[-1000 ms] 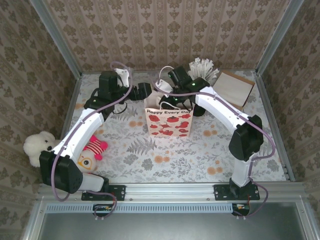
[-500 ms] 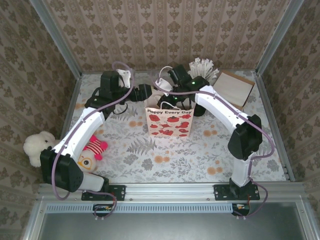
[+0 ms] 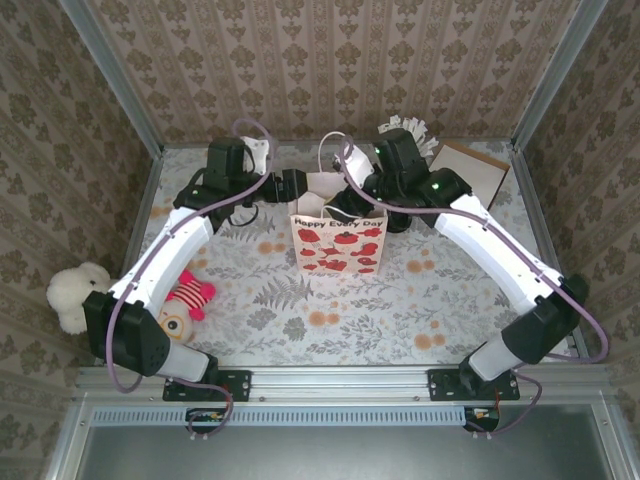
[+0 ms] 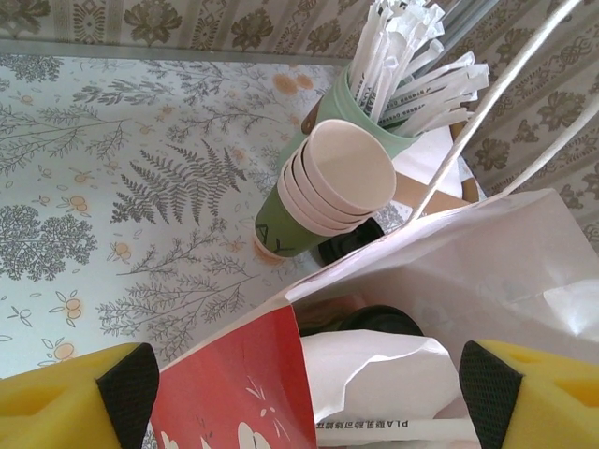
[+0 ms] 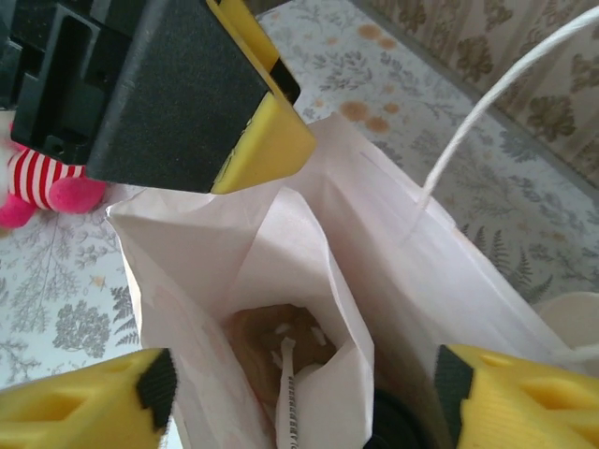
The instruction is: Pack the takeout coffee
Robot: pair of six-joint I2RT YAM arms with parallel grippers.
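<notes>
Shows the coffee (image 4: 374, 321) down inside the paper bag (image 4: 487, 271), black lid up beside white wrapping (image 4: 374, 374). Has right fingers (image 5: 84, 402) spread wide over the mouth, gripping nothing, and left fingers (image 4: 65, 412) apart at the rim, probably to keep it open.

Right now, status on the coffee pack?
Left pincer and right pincer both open above the bag. Coffee cup inside, mostly hidden. White handle cord beside right pincer.

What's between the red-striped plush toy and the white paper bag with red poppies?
Nothing: the top external view shows bare floral table cover between the red-striped plush toy and the white paper bag with red poppies.
</notes>
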